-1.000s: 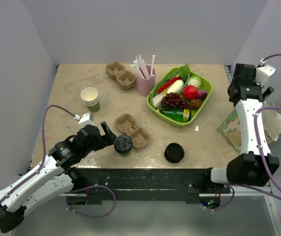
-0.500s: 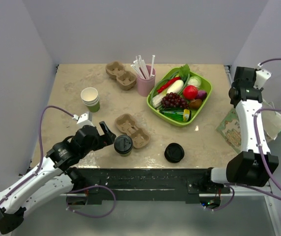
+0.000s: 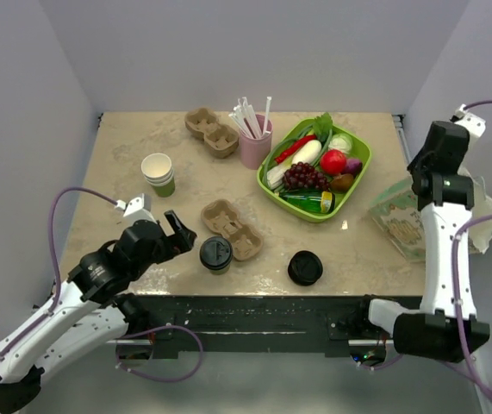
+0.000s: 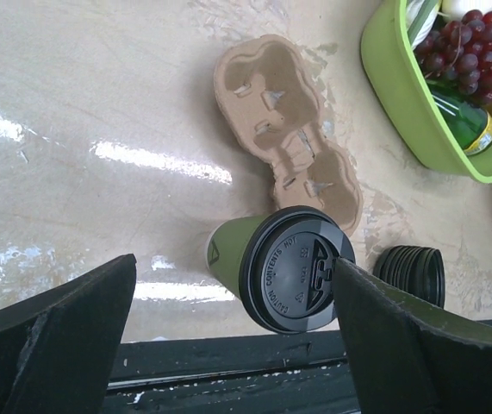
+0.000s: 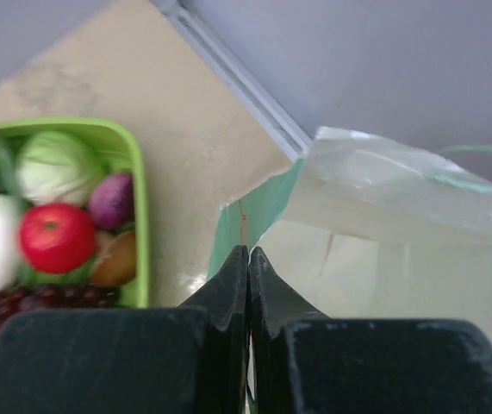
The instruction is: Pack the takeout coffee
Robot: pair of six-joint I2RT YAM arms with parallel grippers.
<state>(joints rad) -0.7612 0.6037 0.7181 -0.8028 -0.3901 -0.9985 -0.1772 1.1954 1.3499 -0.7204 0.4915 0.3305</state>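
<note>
Takeout coffee (image 4: 293, 269) sits off-centre just ahead of the spread left claw (image 3: 179, 231) by the desk's (image 3: 125, 147) near edge; closing now wouldn't reach it; right claw (image 5: 248, 259) pressed together, probably pinching the bag (image 5: 383, 241).

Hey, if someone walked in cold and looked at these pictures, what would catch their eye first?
The bright green tray heaped with fruit and vegetables, back right, stands out first. Next comes the black-lidded takeout coffee at the front, the open left gripper just beside it. On the far right, the right gripper is pinched shut on the edge of a pale bag.
</note>
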